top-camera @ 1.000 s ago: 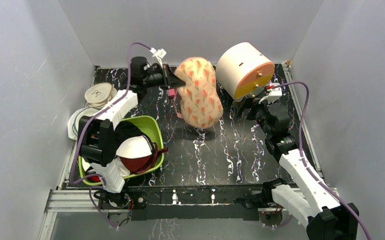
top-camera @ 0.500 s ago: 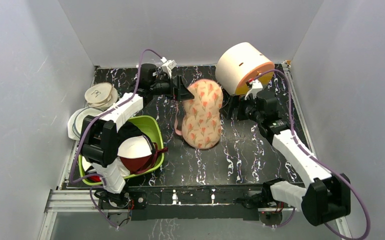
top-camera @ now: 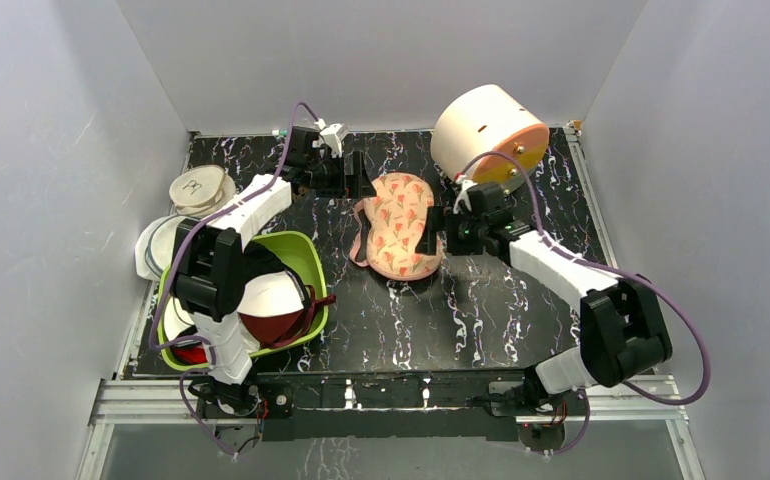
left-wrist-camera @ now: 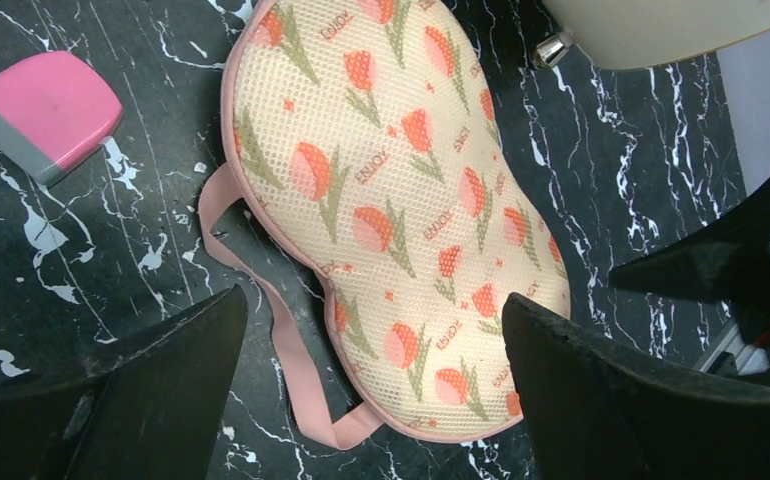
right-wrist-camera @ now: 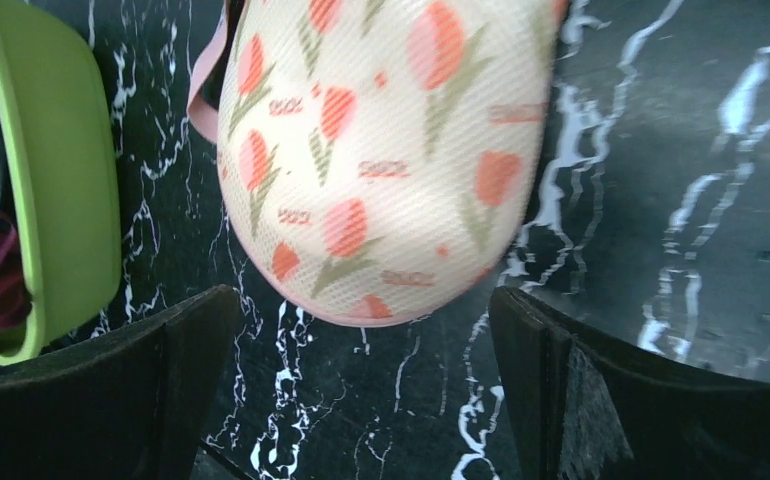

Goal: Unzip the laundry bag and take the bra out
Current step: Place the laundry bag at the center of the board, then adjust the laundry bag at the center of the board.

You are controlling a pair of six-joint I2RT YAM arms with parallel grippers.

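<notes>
Laundry bag (top-camera: 398, 226) lies flat on the black marbled table (top-camera: 501, 310), printed side up, in the middle between the two arms. A pink strap loop (left-wrist-camera: 291, 350) trails from its edge on the side toward the lime-green basin (top-camera: 309, 262).

The left gripper (top-camera: 359, 184) hangs above the bag's far end. In the left wrist view its fingers (left-wrist-camera: 161, 390) stand wide apart, with the bag below them and nothing clamped. A small pink-and-grey piece (left-wrist-camera: 46, 115) lies on the table just beside the bag's far end.

The right gripper (top-camera: 431, 232) sits just beside the bag's right edge. In the right wrist view its jaws are spread wide, the bag's rounded end shows between them, and they grip nothing; whether a finger touches the fabric I cannot tell.

A white garment lies in the basin, on top of a dark red garment (top-camera: 273, 328) and near a black garment (top-camera: 251, 260), partly hidden by the left arm. A cream drum with an orange face (top-camera: 486, 125) stands at the far right of the table.
</notes>
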